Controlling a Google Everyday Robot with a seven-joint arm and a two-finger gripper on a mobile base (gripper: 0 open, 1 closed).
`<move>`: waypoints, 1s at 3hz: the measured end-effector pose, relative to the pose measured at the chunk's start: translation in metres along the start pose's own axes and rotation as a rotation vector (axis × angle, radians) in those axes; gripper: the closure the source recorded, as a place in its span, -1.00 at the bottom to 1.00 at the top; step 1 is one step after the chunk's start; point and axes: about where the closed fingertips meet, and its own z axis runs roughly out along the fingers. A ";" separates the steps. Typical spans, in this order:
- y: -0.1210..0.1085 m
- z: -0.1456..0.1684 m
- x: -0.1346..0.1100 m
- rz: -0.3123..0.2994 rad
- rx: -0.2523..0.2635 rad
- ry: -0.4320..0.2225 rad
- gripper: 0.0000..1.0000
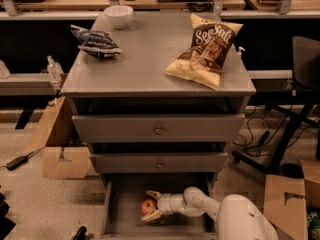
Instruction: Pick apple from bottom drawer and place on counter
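The apple (148, 207) is small, red-orange, and lies on the floor of the open bottom drawer (120, 211), left of centre. My gripper (150, 206) reaches into the drawer from the right. Its two pale fingers are spread, one above and one below the apple, around it. The white arm (200, 206) runs back to the lower right. The counter (150, 59) is the flat grey top of the cabinet above, with the two upper drawers closed.
On the counter lie a yellow-brown chip bag (206, 49) at right, a dark blue bag (94, 40) at left and a white bowl (119, 15) at the back. Cardboard boxes (62, 161) stand left of the cabinet, another (285, 204) at right.
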 end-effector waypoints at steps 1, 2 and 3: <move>-0.014 -0.003 0.001 -0.011 0.011 0.002 0.13; -0.012 -0.001 0.001 -0.010 0.006 0.000 0.59; -0.009 -0.001 -0.002 -0.009 0.002 -0.002 1.00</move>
